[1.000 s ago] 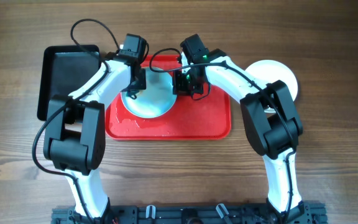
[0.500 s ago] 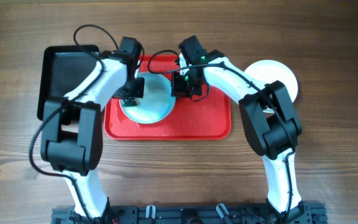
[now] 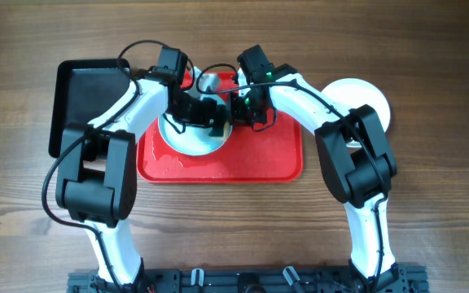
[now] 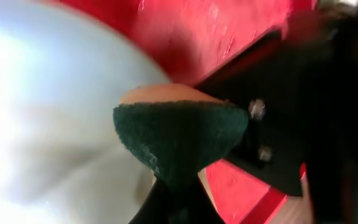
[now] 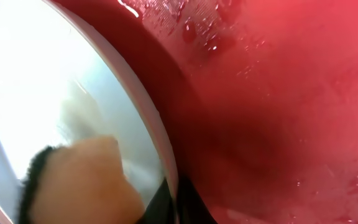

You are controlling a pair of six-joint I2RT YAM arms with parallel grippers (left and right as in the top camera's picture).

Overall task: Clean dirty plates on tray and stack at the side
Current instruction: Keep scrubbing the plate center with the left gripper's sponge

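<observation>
Up close, the left gripper (image 4: 171,200) comes up from the bottom edge with its dark fingers pinched tight on a sponge (image 4: 179,140), the dark green scouring face turned this way and a tan foam layer showing behind it. The sponge sits at the edge of a pale, glossy plate (image 4: 42,112) that fills the left side, badly blurred. Behind them lies the wet red tray (image 4: 191,31). A black bracket (image 4: 303,93) with two small screws crosses the right side, just beside the sponge.

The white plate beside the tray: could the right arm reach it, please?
Likely not yet: the right claw is shut on the tray plate's rim; nothing else blocks the side plate.
</observation>
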